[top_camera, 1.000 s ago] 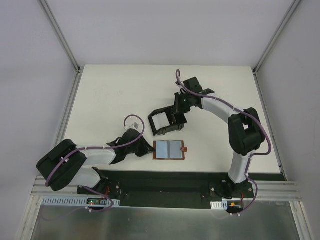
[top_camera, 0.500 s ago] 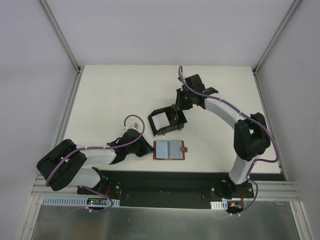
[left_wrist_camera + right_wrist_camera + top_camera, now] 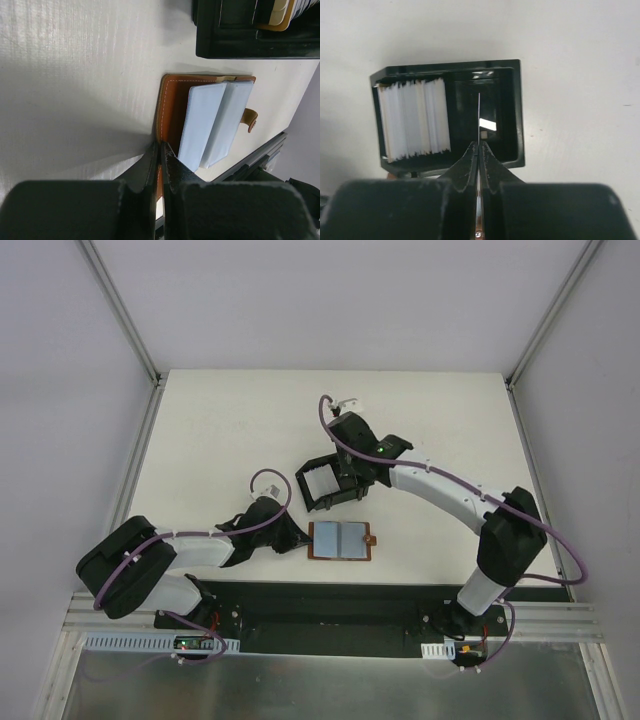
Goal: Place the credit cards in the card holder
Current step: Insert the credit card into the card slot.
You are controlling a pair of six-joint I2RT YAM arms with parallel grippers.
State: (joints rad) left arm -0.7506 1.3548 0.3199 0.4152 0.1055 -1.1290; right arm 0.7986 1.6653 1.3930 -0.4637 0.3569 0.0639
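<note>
The right tool (image 3: 478, 145) has risen and turned, and now it hangs just over the card holder (image 3: 517, 115) in the middle of the bench (image 3: 220, 430). It is pinched tight on one thin card (image 3: 478, 112). The card is held on its edge, so it looks like a thin white line. It points down at the empty right half of the holder. I think the card has just been lifted out, so this card is only begun.

The left half of the holder is full. A stack of white cards (image 3: 415, 117) stands there side by side, with bumpy, uneven edges. The holder is a hard, shiny black box with no lid.

Nearer to the arms, the brown wallet (image 3: 170, 100) lies open and flat. It looks like soft leather with pale stitches. Two smooth pale blue pages lie open in it. The left tool (image 3: 160, 149) has not moved. It is squeezed shut on the wallet's left edge, and I think this keeps the wallet in place.
</note>
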